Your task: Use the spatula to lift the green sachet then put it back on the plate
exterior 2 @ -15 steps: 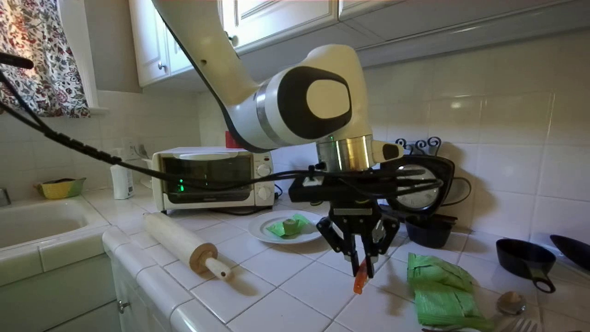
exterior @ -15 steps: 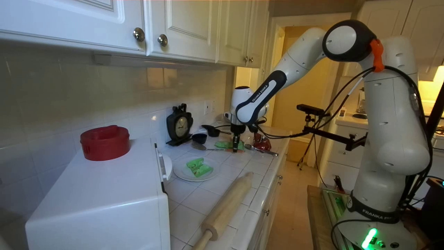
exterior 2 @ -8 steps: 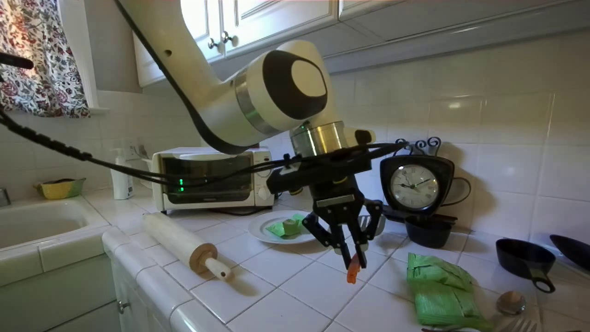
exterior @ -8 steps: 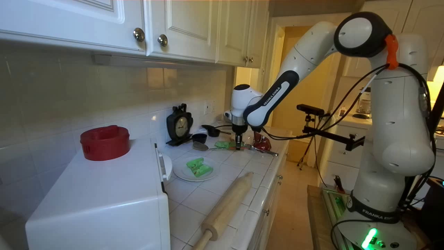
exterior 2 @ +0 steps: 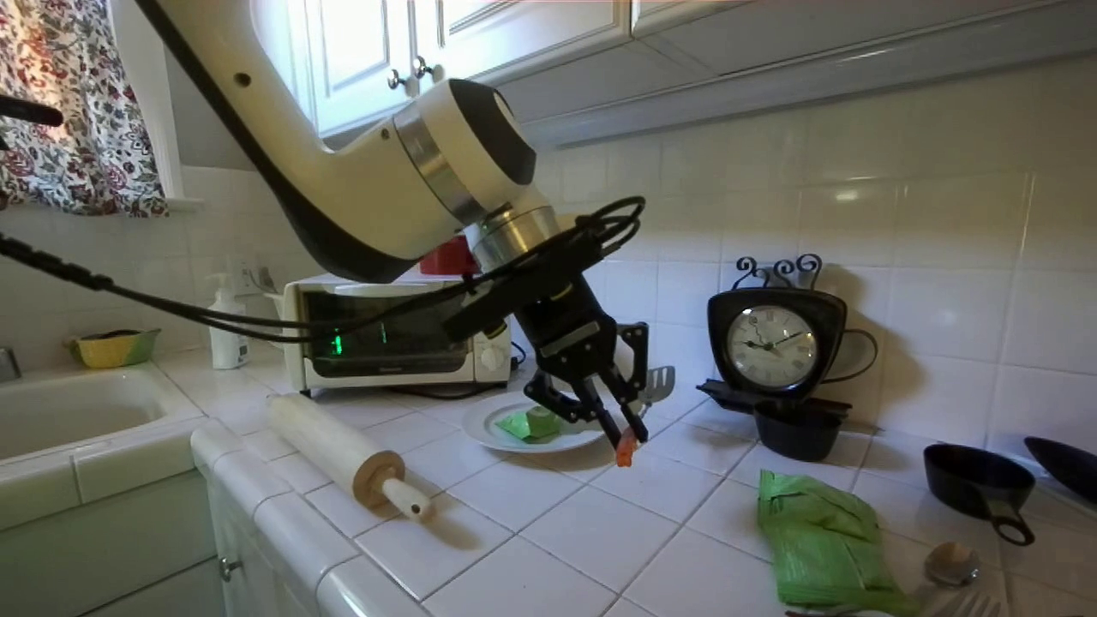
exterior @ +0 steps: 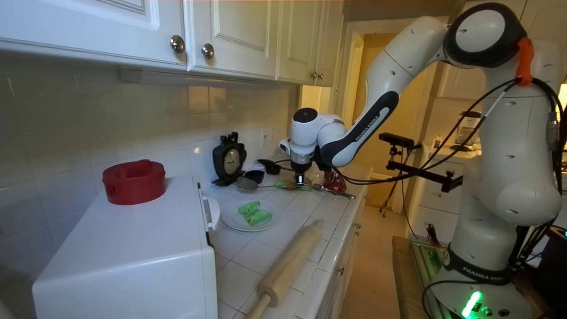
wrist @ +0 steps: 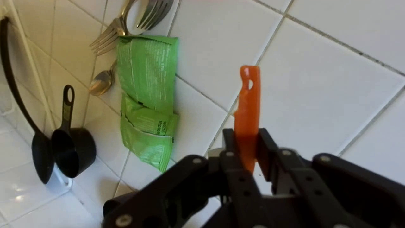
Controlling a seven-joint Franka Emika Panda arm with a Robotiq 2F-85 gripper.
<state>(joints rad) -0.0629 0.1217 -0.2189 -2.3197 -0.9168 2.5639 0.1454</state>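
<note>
White-tiled counter (exterior: 249,260), crumpled bright-green sachet (exterior: 254,214) on white plate (exterior: 230,217).

The spatula (wrist: 248,114) has a smooth, glossy handle that looks like plastic, while its head passes for dull metal. The fingers (wrist: 267,152) look mostly matt. The green sachet (exterior: 254,213) looks like thin plastic film, crinkled with a slight sheen, and the plate (exterior 2: 482,422) is smooth with a glazed look. The larger green packet (wrist: 147,69) shows the same shiny, creased film. The counter (wrist: 316,79) is glossy tile with rougher joints. The rolling pin (exterior 2: 321,441) is matt wood, the spoon (wrist: 101,83) and forks (wrist: 107,38) polished metal, the curtain (exterior 2: 77,111) printed cloth, and the red container (exterior: 134,184) smooth plastic by its look
</note>
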